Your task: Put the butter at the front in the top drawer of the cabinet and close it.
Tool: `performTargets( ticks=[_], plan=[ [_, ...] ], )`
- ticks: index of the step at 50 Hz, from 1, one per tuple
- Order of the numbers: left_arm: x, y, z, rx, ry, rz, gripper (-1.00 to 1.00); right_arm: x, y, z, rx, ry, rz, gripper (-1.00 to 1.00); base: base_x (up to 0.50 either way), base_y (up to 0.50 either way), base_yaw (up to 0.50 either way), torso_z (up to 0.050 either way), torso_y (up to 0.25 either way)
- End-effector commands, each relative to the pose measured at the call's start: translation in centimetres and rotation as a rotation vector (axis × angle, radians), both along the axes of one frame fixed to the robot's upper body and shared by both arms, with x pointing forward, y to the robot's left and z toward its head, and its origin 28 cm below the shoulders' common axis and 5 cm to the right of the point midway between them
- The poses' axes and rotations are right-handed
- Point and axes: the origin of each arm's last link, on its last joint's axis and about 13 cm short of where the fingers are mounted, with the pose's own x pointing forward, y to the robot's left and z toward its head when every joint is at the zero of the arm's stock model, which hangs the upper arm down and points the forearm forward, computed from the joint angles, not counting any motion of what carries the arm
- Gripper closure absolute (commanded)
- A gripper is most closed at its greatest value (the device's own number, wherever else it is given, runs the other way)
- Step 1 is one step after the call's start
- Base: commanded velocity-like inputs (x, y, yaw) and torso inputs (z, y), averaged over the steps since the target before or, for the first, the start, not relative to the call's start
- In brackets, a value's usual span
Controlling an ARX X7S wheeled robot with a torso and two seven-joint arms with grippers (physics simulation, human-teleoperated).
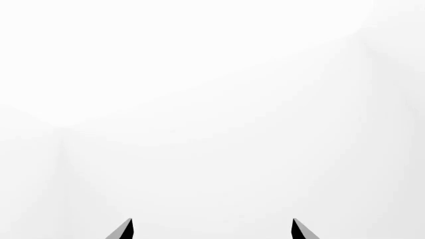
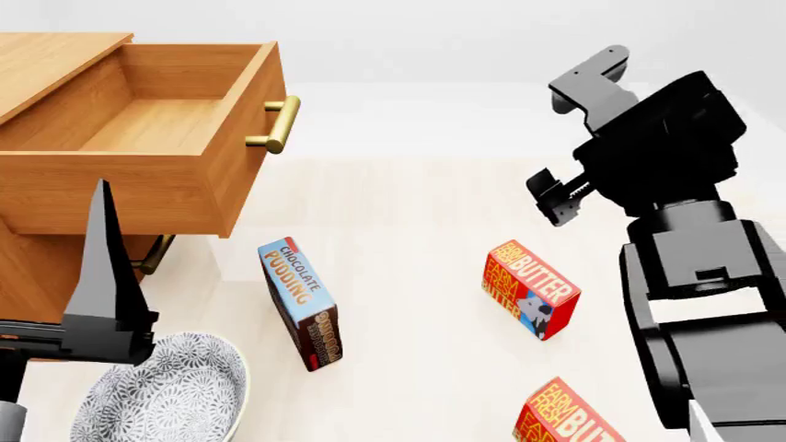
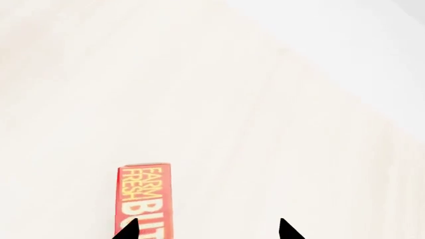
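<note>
Two grippers, both mine, both empty. Left gripper (image 1: 212,230) shows its fingertips spread wide against blank white, touching nothing. Behind it, one cabinet (image 2: 50,249) with its top drawer (image 2: 160,129) pulled out and bare inside; one patterned bowl (image 2: 166,396) below it; one pudding carton (image 2: 301,304) standing tilted. Further right lie two butter cartons: the far one (image 2: 531,288), and the front butter (image 2: 568,416) at the head view's lower edge, cut off, its long axis slanting like its twin's. Right gripper (image 3: 209,230) hangs raised, fingertips parted, one tip overlapping a butter carton below in its wrist view; contact I cannot tell.
</note>
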Motion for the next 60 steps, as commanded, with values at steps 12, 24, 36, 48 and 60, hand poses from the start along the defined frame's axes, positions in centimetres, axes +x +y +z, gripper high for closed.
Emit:
performTargets(
  ticks=[12, 24, 36, 48, 60],
  plan=[
    [0.4, -0.1, -1.1, -0.02, 0.014, -0.01, -1.0, 1.8, 1.9, -3.4, 0.004, 0.064, 0.064, -1.0, 0.0, 0.0, 0.0, 0.0, 0.0],
    [0.7, 0.1, -2.1, -0.029, 0.021, -0.008, -1.0, 2.2, 3.0, -5.1, -0.004, 0.106, 0.099, -1.0, 0.0, 0.0, 0.0, 0.0, 0.0],
    [0.6, 0.1, -2.3, -0.03, 0.019, -0.003, -1.0, 2.0, 3.3, -6.0, -0.038, 0.152, 0.103, -1.0, 0.0, 0.0, 0.0, 0.0, 0.0],
    [0.6, 0.1, -2.2, -0.033, 0.014, -0.001, -1.0, 1.9, 3.4, -6.8, -0.062, 0.186, 0.095, -1.0, 0.0, 0.0, 0.0, 0.0, 0.0],
    [0.6, 0.0, -2.3, -0.036, 0.016, -0.001, -1.0, 1.7, 3.1, -7.7, -0.061, 0.208, 0.083, -1.0, 0.0, 0.0, 0.0, 0.0, 0.0]
  ],
)
